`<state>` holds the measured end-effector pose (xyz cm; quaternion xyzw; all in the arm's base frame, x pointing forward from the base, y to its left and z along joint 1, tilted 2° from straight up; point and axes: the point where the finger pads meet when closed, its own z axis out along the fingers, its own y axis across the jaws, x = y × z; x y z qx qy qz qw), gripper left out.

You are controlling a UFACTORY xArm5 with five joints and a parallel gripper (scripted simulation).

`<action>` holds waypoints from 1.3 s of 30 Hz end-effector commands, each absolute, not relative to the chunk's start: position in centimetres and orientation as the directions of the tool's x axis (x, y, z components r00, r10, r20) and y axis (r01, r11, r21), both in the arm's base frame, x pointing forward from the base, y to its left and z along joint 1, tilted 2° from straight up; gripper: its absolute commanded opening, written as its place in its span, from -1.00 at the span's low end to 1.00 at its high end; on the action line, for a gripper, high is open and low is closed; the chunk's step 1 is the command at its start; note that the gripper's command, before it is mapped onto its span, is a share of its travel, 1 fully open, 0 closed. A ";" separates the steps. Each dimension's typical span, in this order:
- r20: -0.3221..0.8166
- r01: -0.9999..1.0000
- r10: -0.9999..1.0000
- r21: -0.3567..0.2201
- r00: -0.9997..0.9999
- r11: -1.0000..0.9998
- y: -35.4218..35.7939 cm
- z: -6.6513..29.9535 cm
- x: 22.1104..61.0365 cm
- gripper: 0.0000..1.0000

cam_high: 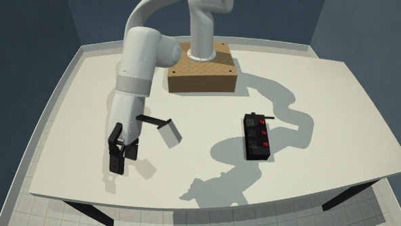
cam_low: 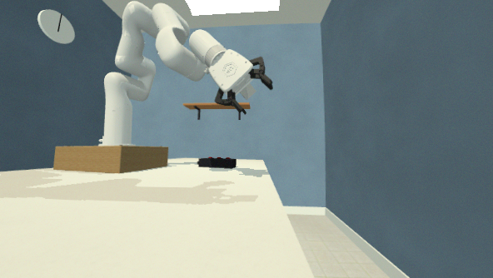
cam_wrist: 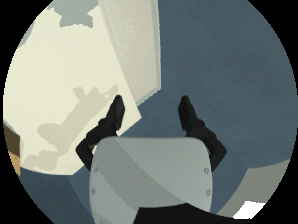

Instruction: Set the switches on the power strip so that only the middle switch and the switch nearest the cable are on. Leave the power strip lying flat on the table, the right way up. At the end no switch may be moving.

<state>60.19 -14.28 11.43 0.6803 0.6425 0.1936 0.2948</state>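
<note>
From the top, the table [cam_high: 85, 101] is pale cream. Gray arm shadows lie across it. A brown block [cam_high: 203, 79] at the back holds up the white arm [cam_high: 137, 64]. The black strip [cam_high: 257, 137] lies flat on the right part of the table, right way up, with three red switches [cam_high: 263, 132] in a row. Its cable end points to the back. The claw [cam_high: 123, 149] hangs over the left part, well apart from the strip. The floor has pale tiles.

From the side, the walls are blue. A round clock [cam_low: 56, 26] and a small wood shelf [cam_low: 216, 106] hang there. The claw [cam_low: 254, 93] is high in the air.

In the wrist view, the two black fingers stand wide apart, holding nothing.
</note>
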 end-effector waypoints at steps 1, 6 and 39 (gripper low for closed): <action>-0.116 0.757 0.988 0.653 0.100 0.000 -14.3 11.6 60.3 1.00; -0.116 0.757 0.988 0.653 0.100 0.000 -14.3 11.6 60.3 1.00; -0.183 0.678 0.708 0.204 -0.682 0.706 3.2 5.2 57.0 1.00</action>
